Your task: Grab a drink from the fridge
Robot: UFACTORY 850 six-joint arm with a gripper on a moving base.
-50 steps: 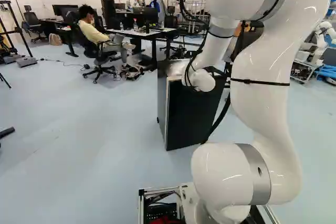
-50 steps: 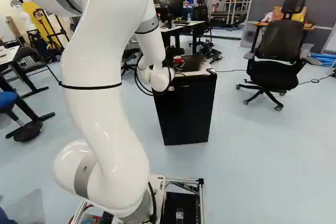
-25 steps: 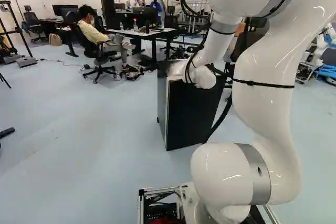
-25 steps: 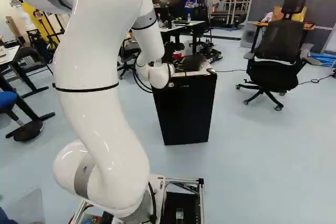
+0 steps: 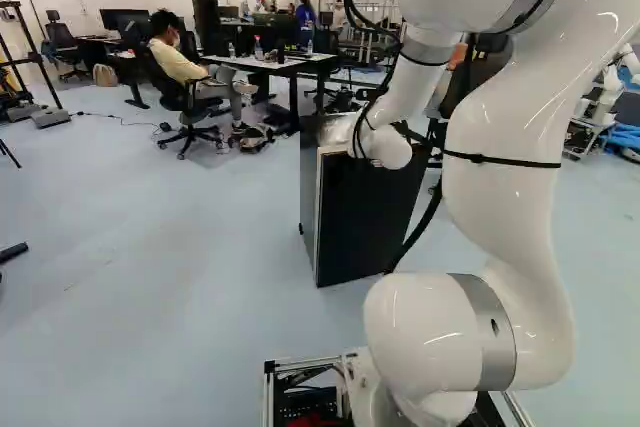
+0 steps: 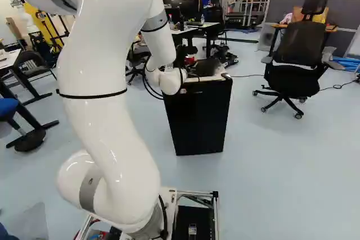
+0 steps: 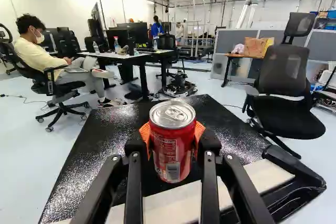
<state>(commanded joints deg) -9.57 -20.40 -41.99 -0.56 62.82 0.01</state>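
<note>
In the right base view my gripper [image 6: 181, 62] is partly hidden behind the white wrist, above the black fridge [image 6: 198, 119]. A bit of the red can [image 6: 190, 59] shows beside it. The wrist view has the gripper [image 7: 172, 142] shut on the red drink can [image 7: 172, 150], an orange pad against each side. The can is upright with its silver lid uppermost. Below and beyond it lies the fridge's speckled black top [image 7: 113, 129], with a pale strip [image 7: 257, 179] along the near edge. Whether the can touches that top, I cannot tell.
An empty black office chair [image 6: 295, 54] stands right of the fridge in the right base view. Beyond the fridge are a desk [image 5: 285, 65] and a seated person [image 5: 185, 67]. Another robot [image 5: 612, 82] is at the far right of the left base view.
Compared with one second ago, the arm has lifted slightly and the held can has risen a little with it. Over the last half second the arm looks still. The base has not moved.
</note>
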